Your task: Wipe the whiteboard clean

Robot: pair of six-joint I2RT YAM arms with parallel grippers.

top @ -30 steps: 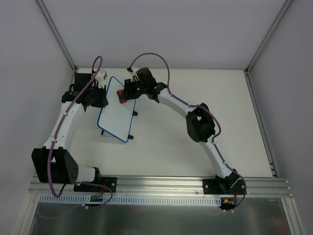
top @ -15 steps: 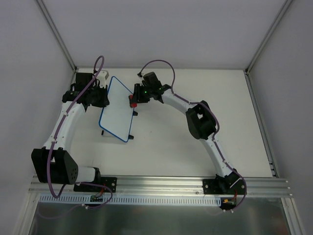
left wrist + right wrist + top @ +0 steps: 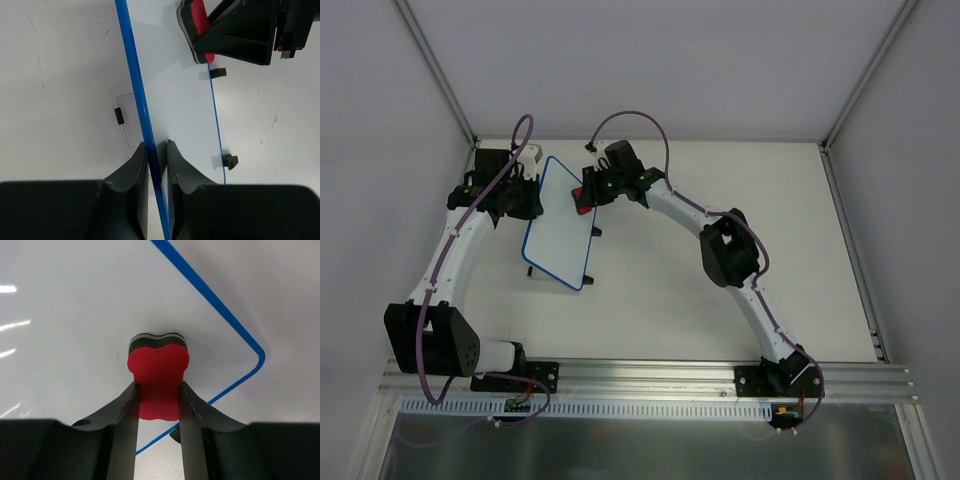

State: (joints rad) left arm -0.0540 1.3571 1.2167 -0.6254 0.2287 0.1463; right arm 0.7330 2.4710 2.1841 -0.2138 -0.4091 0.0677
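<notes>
Red eraser (image 3: pixel 157 362) pinched in right hand (image 3: pixel 157 386) (near a corner), left hand (image 3: pixel 155 147) clamping whiteboard (image 3: pixel 175 100) edge.

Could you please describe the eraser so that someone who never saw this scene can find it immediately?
On the white table, look at the blue-rimmed whiteboard in the far left area. Near its far right corner, the right gripper is shut on a small eraser set against the board. It is the only red thing, with a dark underside.

Glossy whiteboard (image 3: pixel 75 300), matt red eraser (image 3: pixel 159 371)
</notes>
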